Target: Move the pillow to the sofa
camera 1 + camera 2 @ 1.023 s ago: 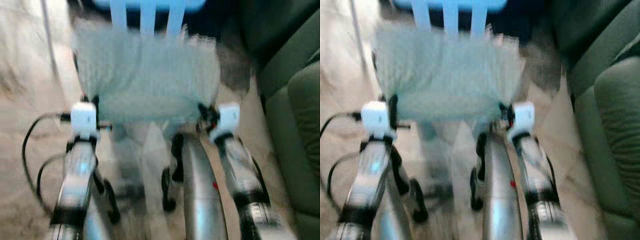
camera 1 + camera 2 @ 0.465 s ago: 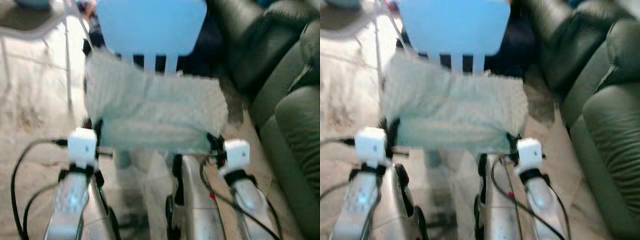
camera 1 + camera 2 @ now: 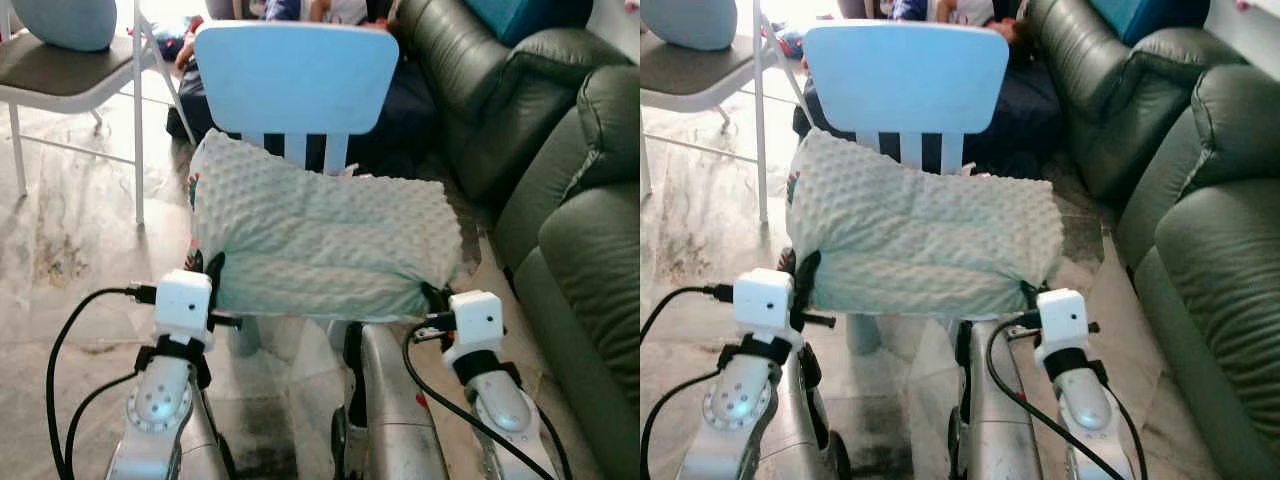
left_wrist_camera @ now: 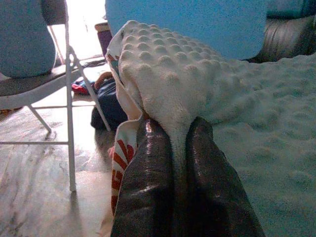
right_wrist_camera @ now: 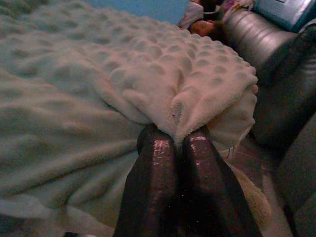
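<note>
At the upper left of your head view stood a folding chair (image 3: 60, 75) with a dark seat and a pale blue cushion (image 3: 65, 20) on it, over a marbled tile floor (image 3: 70, 230). Below it, at the lower left, your left gripper (image 4: 173, 129) had its jaws pinched tight on the left corner of the pillow (image 3: 325, 240); in the left wrist view the two black fingers (image 4: 148, 187) squeezed a fold of the bumpy fabric between them, with a red-and-white striped patch just beside them. No writing could be read on it.

The pillow, pale mint with a dotted texture, filled the middle of the frame. Its long axis ran left to right between your two grippers, the far edge raised higher at the left corner and sloping down toward the right. It was held up in front of a light blue child's chair (image 3: 295, 65), whose backrest rose behind it.

At the lower right, your right gripper (image 5: 177, 136) held the pillow's right corner the same way, jaws closed on a gathered fold. The dark green leather sofa (image 3: 580, 240) took up the right side of the frame, near the pillow's right end but apart from it.
</note>
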